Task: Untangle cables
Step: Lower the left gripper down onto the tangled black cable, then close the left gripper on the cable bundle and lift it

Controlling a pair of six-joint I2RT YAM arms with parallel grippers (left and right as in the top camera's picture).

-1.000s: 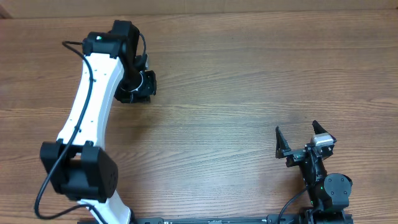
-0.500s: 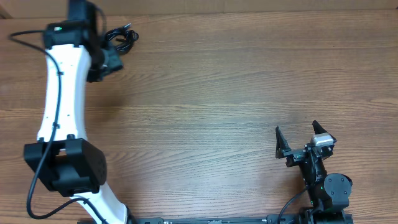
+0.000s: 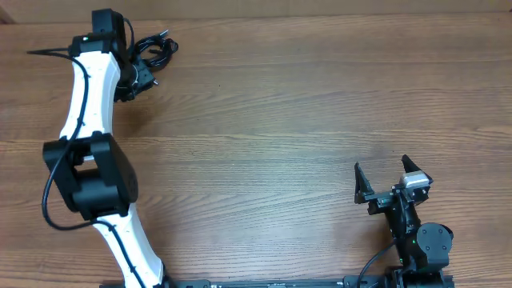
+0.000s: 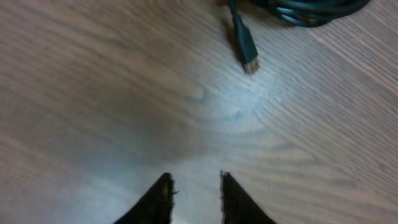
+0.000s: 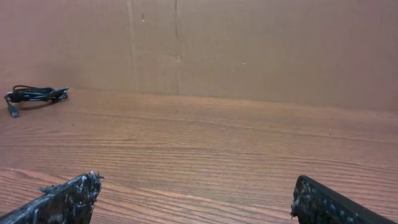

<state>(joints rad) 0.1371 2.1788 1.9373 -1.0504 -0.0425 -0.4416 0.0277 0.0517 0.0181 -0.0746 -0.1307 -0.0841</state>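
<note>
The cables (image 3: pixel 156 46) lie as a small black coiled bundle on the wooden table near its far left corner. In the left wrist view a silver-tipped plug (image 4: pixel 245 48) sticks out of the bundle (image 4: pixel 311 7) toward me. My left gripper (image 3: pixel 142 80) hovers just in front of the bundle; its jaws (image 4: pixel 196 186) stand a narrow gap apart with only bare wood between them. My right gripper (image 3: pixel 390 178) rests at the near right, open wide and holding nothing (image 5: pixel 196 196). From there the cables (image 5: pixel 34 94) show far off to the left.
A brown cardboard wall (image 5: pixel 249 43) stands along the table's far edge, right behind the bundle. The left arm's white links and black elbow (image 3: pixel 88 172) stretch over the table's left side.
The left arm swung from the middle left to the far left corner, and the cable bundle came into view there. The jaws opened, then narrowed. The right arm stayed still.
</note>
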